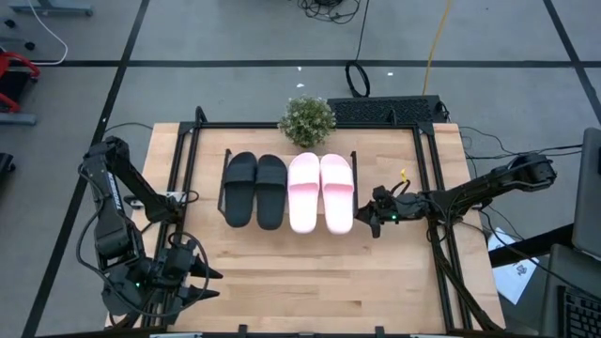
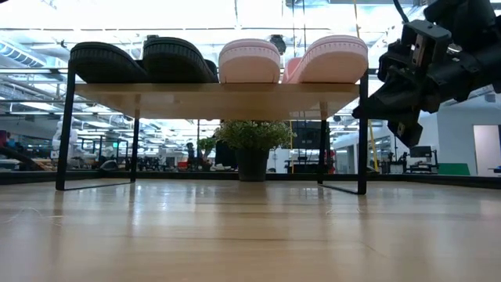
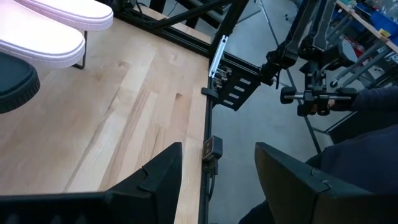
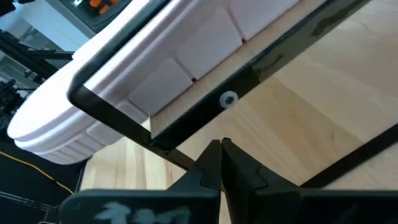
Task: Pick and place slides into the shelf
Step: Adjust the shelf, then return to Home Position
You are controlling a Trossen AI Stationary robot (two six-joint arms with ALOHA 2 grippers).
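On top of the shelf (image 1: 223, 158) all four slides (image 1: 287, 191) sat lined up, so we figured the job was done: right gripper (image 1: 374, 222) pinched shut and empty just beside it, left gripper (image 1: 199, 278) half open near the table's front corner.

Four slides (image 1: 288, 191) side by side on the shelf (image 2: 219, 96) (plant (image 1: 307, 120) behind), right tool (image 1: 377, 218) just beside

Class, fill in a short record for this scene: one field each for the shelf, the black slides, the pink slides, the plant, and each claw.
shelf: stands on the table, carrying all four slides
black slides: pair side by side, left half of shelf
pink slides: pair side by side, right half of shelf
plant: behind the shelf
left claw: open, near the table's front left corner
right claw: shut, just right of the pink pair
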